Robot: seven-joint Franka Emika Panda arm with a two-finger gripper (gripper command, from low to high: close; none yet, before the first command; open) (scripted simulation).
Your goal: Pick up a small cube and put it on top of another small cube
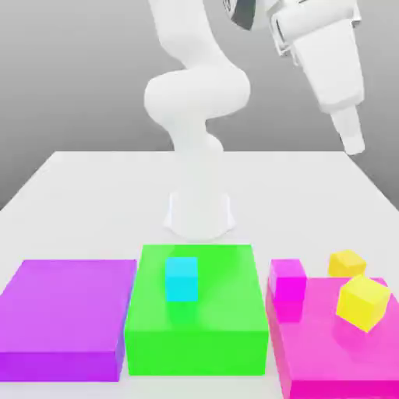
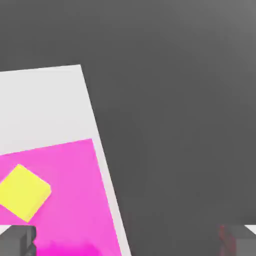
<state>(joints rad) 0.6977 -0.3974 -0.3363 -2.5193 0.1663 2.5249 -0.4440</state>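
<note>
Golden cube sits behind the pink block, on the white table.
Plain orange-yellow faces, no markings, no long axis, turned slightly. Cyan cube is upright on the green block. Gripper is high above the table, spread wide, empty.

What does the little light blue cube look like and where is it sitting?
The cyan cube is small, plain and smooth, one flat light blue colour with no marks. It sits upright and square on top of the big green block, near that block's middle and a little toward the exterior view's left. Only the green block touches it, from underneath. Nothing rests on top of it, and the other small cubes sit apart, over on the pink block.
</note>
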